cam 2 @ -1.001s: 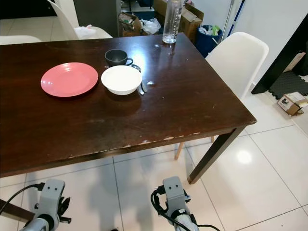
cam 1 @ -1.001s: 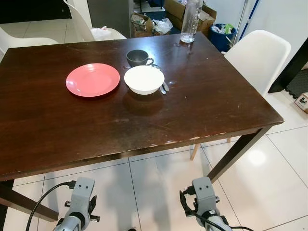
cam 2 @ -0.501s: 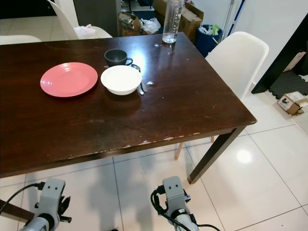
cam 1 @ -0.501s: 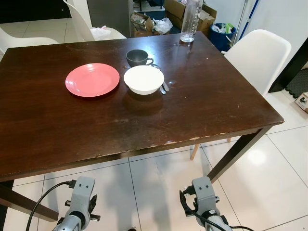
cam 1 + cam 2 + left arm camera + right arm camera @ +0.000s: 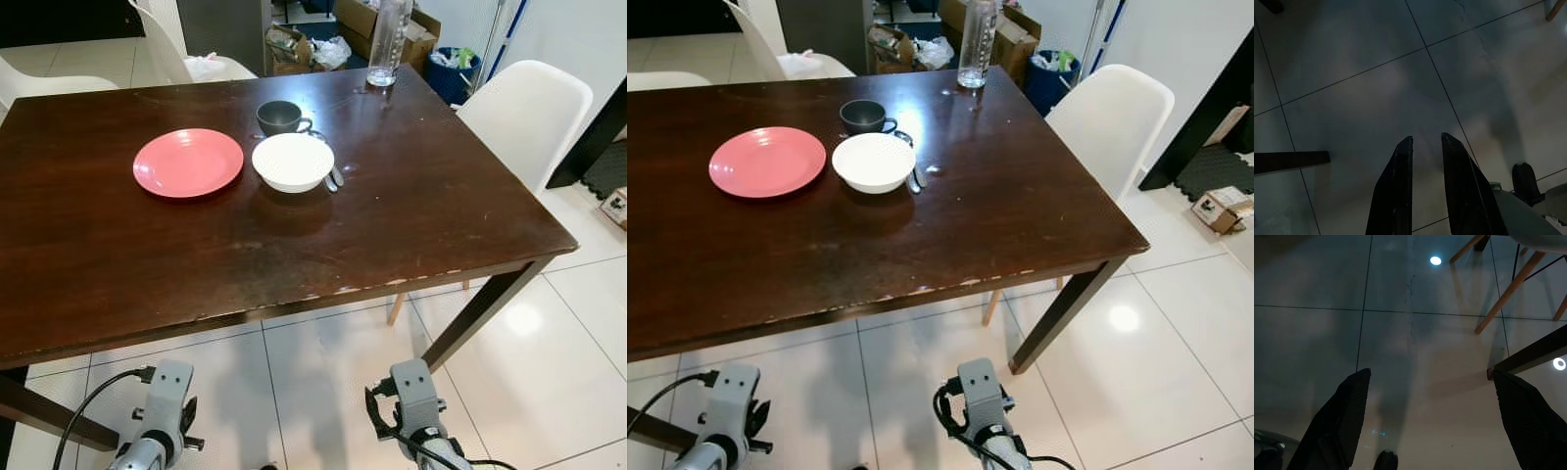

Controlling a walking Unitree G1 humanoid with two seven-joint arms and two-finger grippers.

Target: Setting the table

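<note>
I'm parked at the dark table [image 5: 411, 206]: red plate [image 5: 188, 163], white bowl [image 5: 293, 161] just beside it, dark cup [image 5: 281, 117] behind. Both arms hang low over the floor tiles, left gripper [image 5: 1426, 142] nearly closed and empty, right gripper [image 5: 1432, 374] spread wide, holding nothing.

Past the far edge of the table [image 5: 411, 196] you see cardboard boxes [image 5: 355, 20] and a blue bin [image 5: 453, 73]. A white chair [image 5: 524, 113] stands just beside the table's right side, two more white chairs [image 5: 186, 54] at its far left corner.
</note>
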